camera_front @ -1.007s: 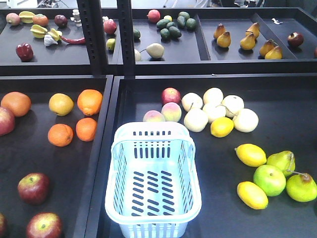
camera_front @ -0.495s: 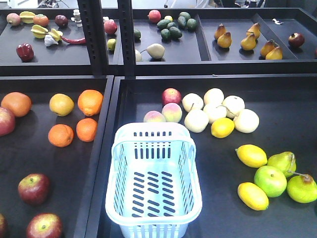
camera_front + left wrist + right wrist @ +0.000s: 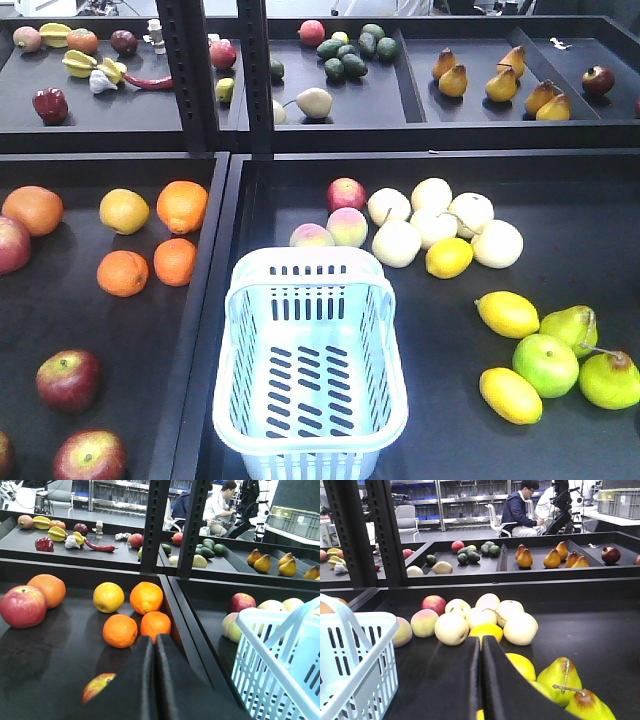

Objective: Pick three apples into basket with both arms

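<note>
1. Basket [image 3: 236,300] is empty and upright on the dark surface [image 3: 560,200] of the right compartment, near centre, just right of the divider [image 3: 200,330]; likely parked there so both arms can reach its open top.
2. Dark apples are mostly in the left compartment, none in the basket yet; one near left, a second [image 3: 90,455] nearer, a third [image 3: 3,452] cut off by the left edge; all well apart from the oranges [image 3: 150,255] farther back.
3. Left fingers [image 3: 135,680] are pressed together, holding nothing; low over the left compartment, one apple just beside them, partly hidden; looks staged for the first pick.
4. Right fingers [image 3: 462,680] are pressed together, empty; low over the right compartment, facing the pale round fruit [image 3: 451,628] and a lemon [image 3: 486,630]; one dark apple that side, at the back.
5. No readable brand, label or writing on basket, fruit or far crates.
</note>
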